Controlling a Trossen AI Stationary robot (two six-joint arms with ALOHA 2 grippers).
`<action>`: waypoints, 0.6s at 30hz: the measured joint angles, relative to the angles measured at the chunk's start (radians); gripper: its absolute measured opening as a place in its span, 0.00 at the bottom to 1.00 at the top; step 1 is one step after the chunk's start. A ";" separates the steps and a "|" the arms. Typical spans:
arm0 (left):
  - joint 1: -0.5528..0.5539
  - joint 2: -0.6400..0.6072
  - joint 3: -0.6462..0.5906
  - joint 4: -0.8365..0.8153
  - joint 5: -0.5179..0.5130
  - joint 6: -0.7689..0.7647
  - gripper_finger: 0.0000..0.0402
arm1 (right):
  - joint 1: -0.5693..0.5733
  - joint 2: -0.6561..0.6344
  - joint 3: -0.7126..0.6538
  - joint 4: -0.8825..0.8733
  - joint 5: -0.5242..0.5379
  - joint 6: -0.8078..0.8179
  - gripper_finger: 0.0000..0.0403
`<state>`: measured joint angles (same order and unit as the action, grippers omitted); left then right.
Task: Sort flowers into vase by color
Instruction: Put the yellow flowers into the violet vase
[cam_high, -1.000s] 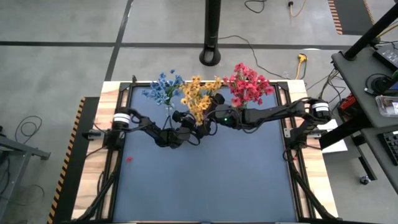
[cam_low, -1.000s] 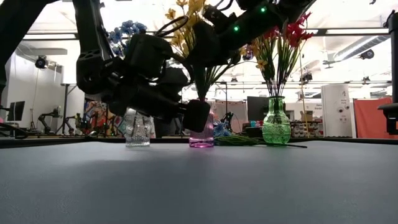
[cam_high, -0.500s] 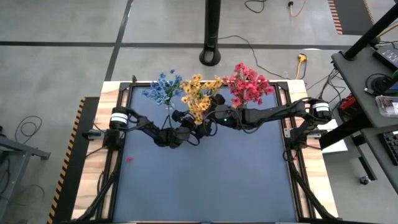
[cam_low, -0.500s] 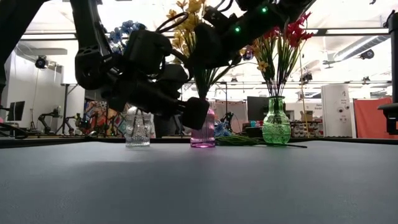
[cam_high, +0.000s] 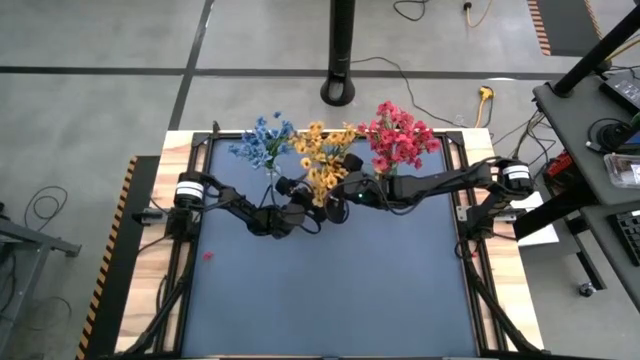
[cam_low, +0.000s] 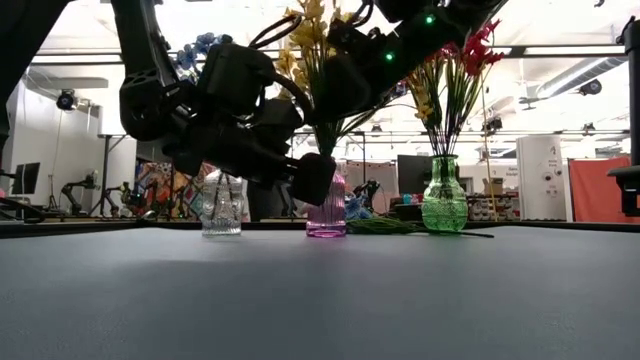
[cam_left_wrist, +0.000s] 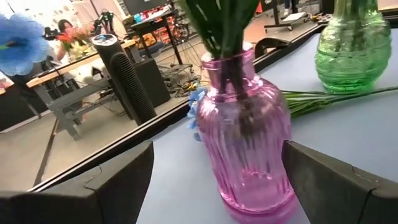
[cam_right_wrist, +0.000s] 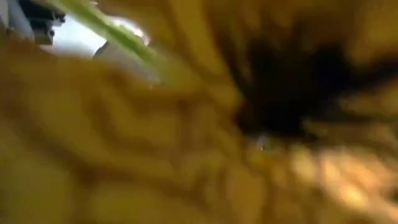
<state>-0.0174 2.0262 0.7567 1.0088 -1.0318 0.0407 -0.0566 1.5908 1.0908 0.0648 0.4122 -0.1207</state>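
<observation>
Along the far edge of the desk (cam_high: 330, 300) stand three vases: clear with blue flowers (cam_high: 262, 140), pink vase (cam_left_wrist: 247, 130) with yellow flowers (cam_high: 322, 158), green vase (cam_low: 444, 197) with red flowers (cam_high: 398, 135). Straddling the pink vase low down, the left hand (cam_left_wrist: 214, 186) is spread wide and grips nothing. Buried among the yellow blossoms, the right hand (cam_high: 340, 185) is wide open too, apparently holding none. Risk, as I judge it: either arm could snag stems or nudge the pink vase over when pulling away (it looks light). Several green stems lie loose on the desk near the green vase.
</observation>
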 joint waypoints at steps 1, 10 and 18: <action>0.000 0.000 0.000 0.000 -0.003 0.001 0.83 | 0.000 -0.003 0.000 -0.007 -0.001 0.000 0.76; 0.000 0.000 0.000 -0.032 -0.006 0.004 0.83 | 0.001 -0.032 0.000 -0.051 -0.001 0.071 0.75; -0.001 -0.003 0.000 -0.024 -0.006 0.003 0.83 | 0.000 -0.035 0.000 -0.053 -0.002 0.094 0.75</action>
<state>-0.0181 2.0234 0.7567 0.9848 -1.0378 0.0441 -0.0563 1.5555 1.0908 0.0120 0.4107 -0.0268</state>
